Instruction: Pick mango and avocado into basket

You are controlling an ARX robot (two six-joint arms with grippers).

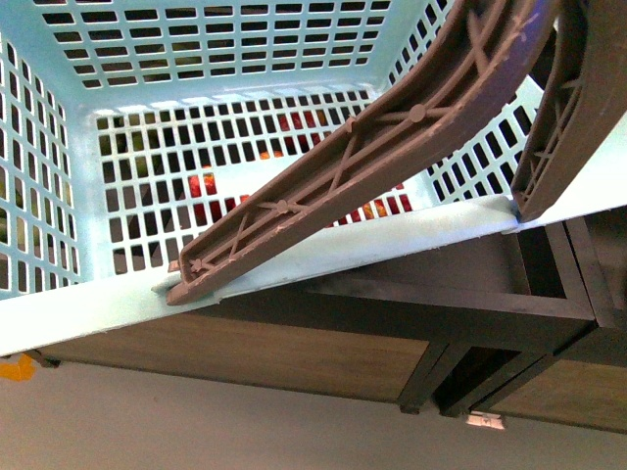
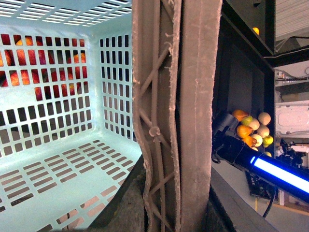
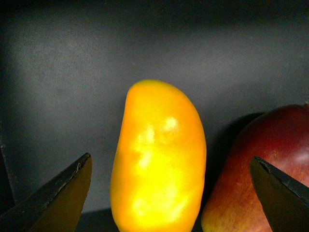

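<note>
The light teal basket [image 1: 59, 196] fills the front view, held up close, its brown handles [image 1: 392, 137] crossing the frame. My left gripper [image 2: 166, 212] is shut on the basket's two brown handles [image 2: 169, 96], pressed together between its jaws; the basket's inside [image 2: 58, 164] is empty. My right gripper [image 3: 171, 181] is open, one finger on each side of the yellow-orange mango [image 3: 157, 159], which lies on the dark bottom of its bin. The fingers do not touch it. The avocado is out of view.
A red-and-yellow mango [image 3: 260, 169] lies right beside the yellow one, between it and one finger. Red fruit shows through the basket's slots [image 1: 294, 127]. A dark shelf frame [image 1: 490, 313] is below the basket. My right arm [image 2: 270, 169] reaches toward a fruit pile [image 2: 251, 130].
</note>
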